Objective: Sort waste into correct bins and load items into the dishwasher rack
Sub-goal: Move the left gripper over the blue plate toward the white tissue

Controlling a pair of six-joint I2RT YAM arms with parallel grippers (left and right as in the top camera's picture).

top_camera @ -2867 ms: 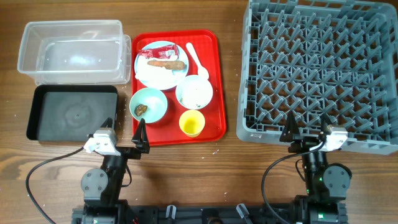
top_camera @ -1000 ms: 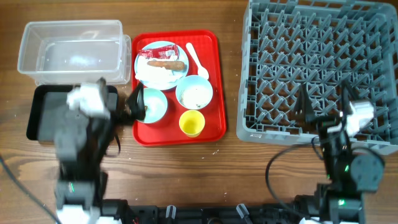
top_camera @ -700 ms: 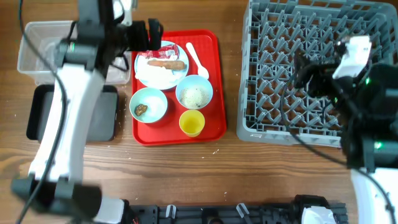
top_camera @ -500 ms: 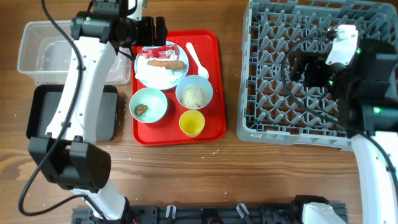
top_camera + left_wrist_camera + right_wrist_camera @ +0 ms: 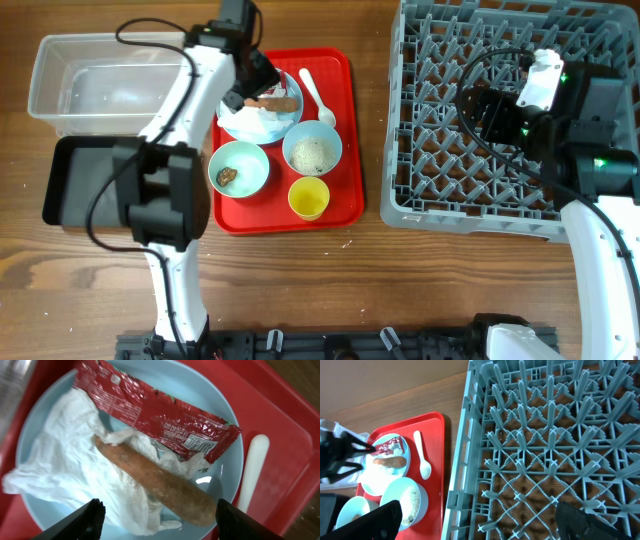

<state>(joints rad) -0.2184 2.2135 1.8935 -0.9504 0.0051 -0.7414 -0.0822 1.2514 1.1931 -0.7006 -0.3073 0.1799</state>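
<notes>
The left pincer (image 5: 160,519) is hovering spread just above the plate (image 5: 205,387), the sausage scrap (image 5: 150,477) lying right beneath and slanting across its opening. The right pincer (image 5: 482,522), also spread, is hanging far off over the rack (image 5: 560,435).

Glossy crinkled wrapper (image 5: 160,420), crumpled matt paper (image 5: 55,475), smooth shiny plate (image 5: 187,385), grey plastic rack (image 5: 450,40), wood-grain table (image 5: 300,285).

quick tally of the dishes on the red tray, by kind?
Plate: 1
Bowls: 2
Cup: 1
Spoon: 1
Total: 5
</notes>
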